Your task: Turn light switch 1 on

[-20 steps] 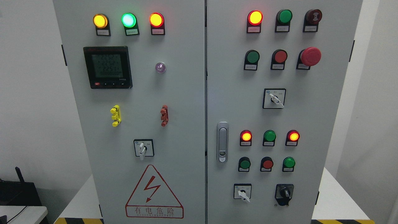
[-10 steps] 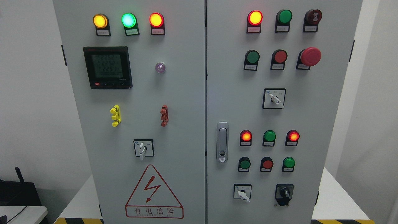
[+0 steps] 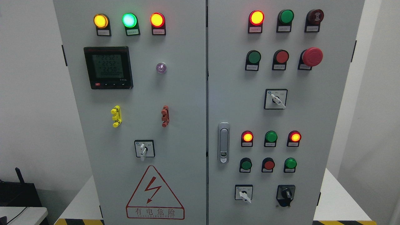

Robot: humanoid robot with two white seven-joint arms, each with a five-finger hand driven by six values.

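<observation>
warning sign (image 3: 155,193) "有电危险", meter (image 3: 108,67) "2252"

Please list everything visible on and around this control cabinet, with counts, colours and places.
Cabinet: one, grey, two doors.
Lit lamps: three on the left door, yellow, green, red; three red on the right door.
Meter: one, black, left door.
Clips: two, yellow and red, left door.
Selector switches: three white-handled, one black.
Emergency stop: one, red, right door.
Door handle: one, silver.
Warning triangle: one, red, lower left door.
Robot hands: none in view.
</observation>
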